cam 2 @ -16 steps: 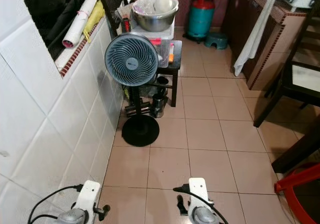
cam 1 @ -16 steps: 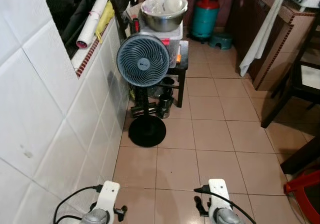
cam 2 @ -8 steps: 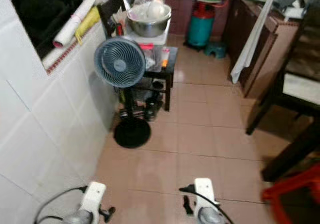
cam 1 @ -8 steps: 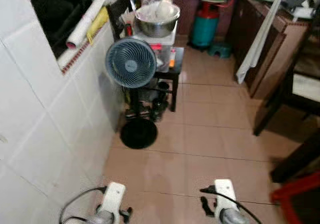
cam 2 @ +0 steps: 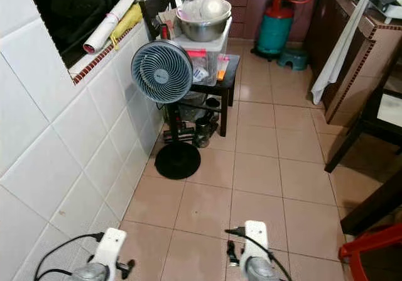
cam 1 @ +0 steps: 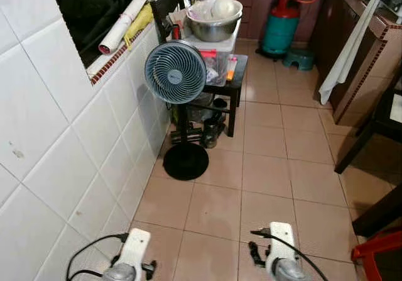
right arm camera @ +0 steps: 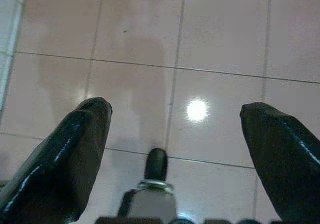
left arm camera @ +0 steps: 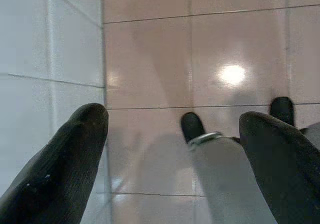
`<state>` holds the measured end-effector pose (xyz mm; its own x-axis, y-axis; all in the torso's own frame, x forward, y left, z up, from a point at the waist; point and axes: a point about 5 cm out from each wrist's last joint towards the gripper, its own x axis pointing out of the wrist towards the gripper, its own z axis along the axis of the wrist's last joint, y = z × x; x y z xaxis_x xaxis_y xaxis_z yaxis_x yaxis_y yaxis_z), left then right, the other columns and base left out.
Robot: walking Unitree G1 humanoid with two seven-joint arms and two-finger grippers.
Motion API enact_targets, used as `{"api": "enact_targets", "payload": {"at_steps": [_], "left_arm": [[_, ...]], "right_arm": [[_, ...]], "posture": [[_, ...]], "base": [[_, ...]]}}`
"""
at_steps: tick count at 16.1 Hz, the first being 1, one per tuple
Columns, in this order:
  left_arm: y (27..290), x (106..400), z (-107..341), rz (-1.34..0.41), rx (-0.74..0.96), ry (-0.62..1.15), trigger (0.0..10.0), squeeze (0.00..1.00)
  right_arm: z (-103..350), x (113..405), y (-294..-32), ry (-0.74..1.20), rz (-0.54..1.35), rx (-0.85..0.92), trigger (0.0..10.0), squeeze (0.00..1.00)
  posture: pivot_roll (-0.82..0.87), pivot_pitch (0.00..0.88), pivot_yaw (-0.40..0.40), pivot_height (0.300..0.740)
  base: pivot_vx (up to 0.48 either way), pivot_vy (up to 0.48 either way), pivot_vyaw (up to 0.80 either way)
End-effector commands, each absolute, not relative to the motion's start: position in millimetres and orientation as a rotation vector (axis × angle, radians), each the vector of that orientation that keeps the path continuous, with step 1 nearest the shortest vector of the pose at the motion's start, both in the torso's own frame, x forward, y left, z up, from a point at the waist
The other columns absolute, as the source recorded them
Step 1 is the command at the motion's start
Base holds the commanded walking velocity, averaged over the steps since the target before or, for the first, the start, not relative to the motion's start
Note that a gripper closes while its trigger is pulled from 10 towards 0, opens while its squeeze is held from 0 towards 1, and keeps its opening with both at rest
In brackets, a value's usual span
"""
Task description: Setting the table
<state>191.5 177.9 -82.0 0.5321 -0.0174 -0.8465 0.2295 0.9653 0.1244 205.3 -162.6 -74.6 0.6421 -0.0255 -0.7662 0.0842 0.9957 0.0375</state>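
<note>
Both arms hang low at the bottom of the eye views, the left wrist (cam 1: 135, 251) beside the tiled wall and the right wrist (cam 1: 280, 243) over the floor. My left gripper (left arm camera: 174, 119) is open, with only tan floor tiles and wall tiles between its fingers. My right gripper (right arm camera: 176, 108) is open too, over bare tiles. A steel bowl (cam 1: 215, 18) heaped with pale items sits on a plastic box on a small black table (cam 1: 237, 73) far ahead.
A standing fan (cam 1: 176, 71) is ahead on the left against the white tiled wall (cam 1: 56, 149). A teal gas cylinder (cam 1: 280, 33) stands at the back. A brown counter (cam 1: 361, 61), dark furniture legs (cam 1: 355, 149) and a red stool (cam 1: 380, 256) line the right. Open floor (cam 1: 270, 174) runs between.
The whole picture has shifted and cleared of blur, so the camera has moved. Both arms still hang low in the same pose.
</note>
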Motion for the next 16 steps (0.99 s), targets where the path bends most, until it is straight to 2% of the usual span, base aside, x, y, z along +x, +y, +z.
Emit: {"api": "enact_targets", "payload": {"at_steps": [1,3,5,8,16], "left_arm": [[182,195,-80,-0.128,0.239,0.998,10.0,0.0],[183,197,-79,-0.118,0.237,0.99,10.0,0.0],[212,195,-76,0.0,0.161,0.987,10.0,0.0],[217,200,-71,0.024,0.142,0.962,10.0,0.0],[203,208,-70,0.004,0.098,0.942,10.0,0.0]], "right_arm": [[-74,207,-164,0.874,-0.078,0.093,10.0,0.0],[-75,205,-164,0.88,-0.083,0.103,10.0,0.0],[-77,202,-163,0.897,-0.094,0.137,10.0,0.0],[-72,211,-162,0.859,-0.093,0.146,10.0,0.0],[-60,231,-158,0.8,-0.06,0.124,10.0,0.0]], "posture": [[0.02,0.0,0.024,0.74],[0.03,0.0,0.023,0.74],[0.04,0.0,0.017,0.74],[0.05,0.0,0.014,0.74],[0.04,0.0,-0.002,0.74]], "base": [[0.0,0.0,0.0],[0.0,0.0,0.0],[0.0,0.0,0.0],[0.0,0.0,0.0],[0.0,0.0,0.0]]}}
